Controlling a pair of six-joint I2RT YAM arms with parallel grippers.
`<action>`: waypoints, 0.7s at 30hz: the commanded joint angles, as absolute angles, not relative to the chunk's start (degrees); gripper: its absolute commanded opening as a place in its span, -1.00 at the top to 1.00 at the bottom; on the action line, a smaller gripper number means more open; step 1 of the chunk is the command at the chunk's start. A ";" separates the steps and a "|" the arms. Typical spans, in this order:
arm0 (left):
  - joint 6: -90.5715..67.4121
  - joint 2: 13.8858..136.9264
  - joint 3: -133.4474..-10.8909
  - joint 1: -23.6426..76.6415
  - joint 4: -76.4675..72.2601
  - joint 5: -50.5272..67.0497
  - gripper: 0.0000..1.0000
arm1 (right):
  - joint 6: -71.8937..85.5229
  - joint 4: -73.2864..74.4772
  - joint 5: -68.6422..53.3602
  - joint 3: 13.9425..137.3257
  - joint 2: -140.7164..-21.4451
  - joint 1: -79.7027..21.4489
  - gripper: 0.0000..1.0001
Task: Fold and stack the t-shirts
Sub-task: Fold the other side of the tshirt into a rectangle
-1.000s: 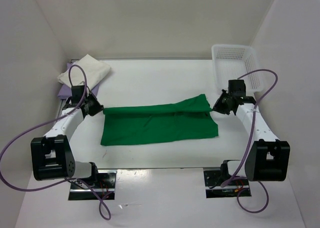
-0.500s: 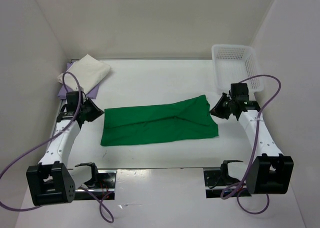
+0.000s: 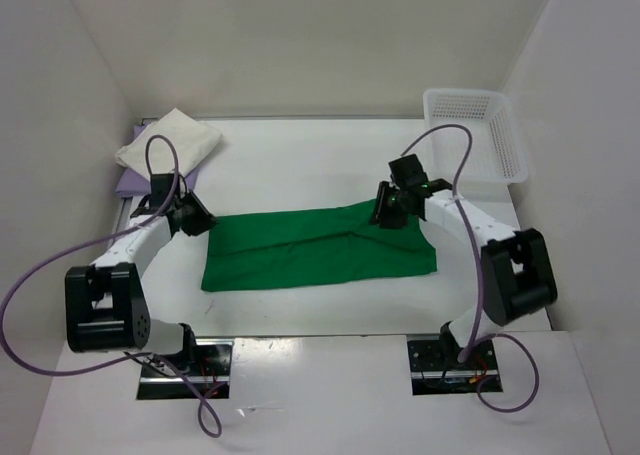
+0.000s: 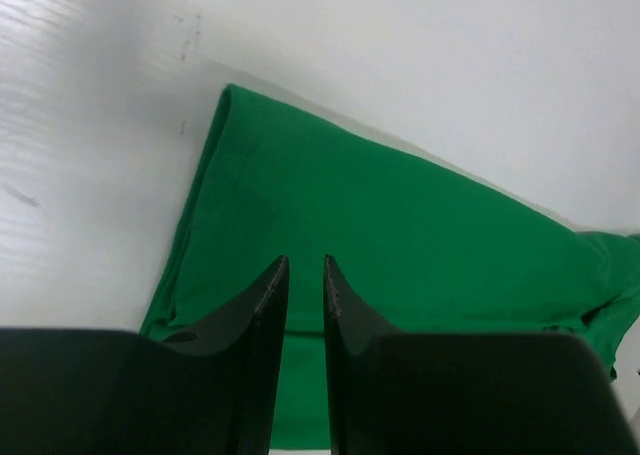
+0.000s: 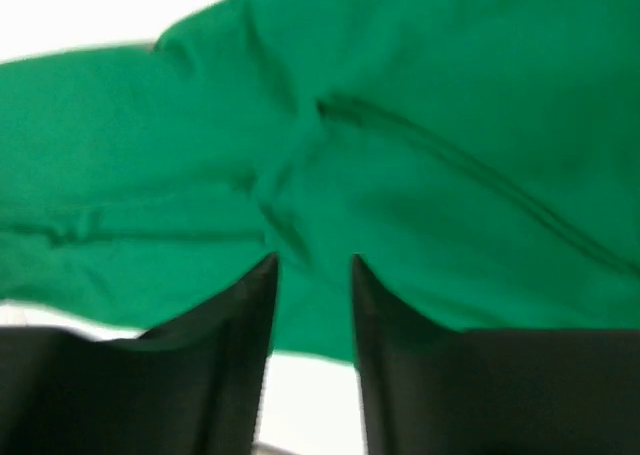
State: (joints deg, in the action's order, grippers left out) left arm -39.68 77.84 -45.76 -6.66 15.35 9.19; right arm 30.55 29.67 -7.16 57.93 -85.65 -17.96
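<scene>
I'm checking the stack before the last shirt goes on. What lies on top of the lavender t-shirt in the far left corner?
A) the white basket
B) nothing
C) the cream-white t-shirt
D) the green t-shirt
C: the cream-white t-shirt rests folded on the lavender t-shirt, while the green t-shirt lies apart by itself.

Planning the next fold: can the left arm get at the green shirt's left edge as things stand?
Probably yes. The left gripper hangs right at the left edge of the green shirt, jaws slightly apart, and nothing lies in its way.
</scene>
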 commanded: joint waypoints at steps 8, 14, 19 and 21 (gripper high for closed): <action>-40.87 90.78 -50.10 -5.71 7.29 10.37 0.45 | 28.39 22.06 2.55 68.12 -99.31 -20.39 0.01; -39.55 98.34 -53.61 -5.71 8.17 6.42 0.45 | 28.39 22.05 3.16 68.72 -102.39 -21.53 0.19; -40.08 98.44 -52.39 -5.71 8.17 4.40 0.51 | 28.39 22.68 3.16 68.21 -102.39 -22.76 0.49; -40.60 97.73 -51.51 -6.23 8.17 3.35 0.53 | 28.39 22.68 3.16 68.20 -102.39 -23.90 0.61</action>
State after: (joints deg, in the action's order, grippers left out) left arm -40.75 98.04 -52.88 -5.76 8.60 7.07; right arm 28.69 23.99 1.83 66.08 -102.45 -22.06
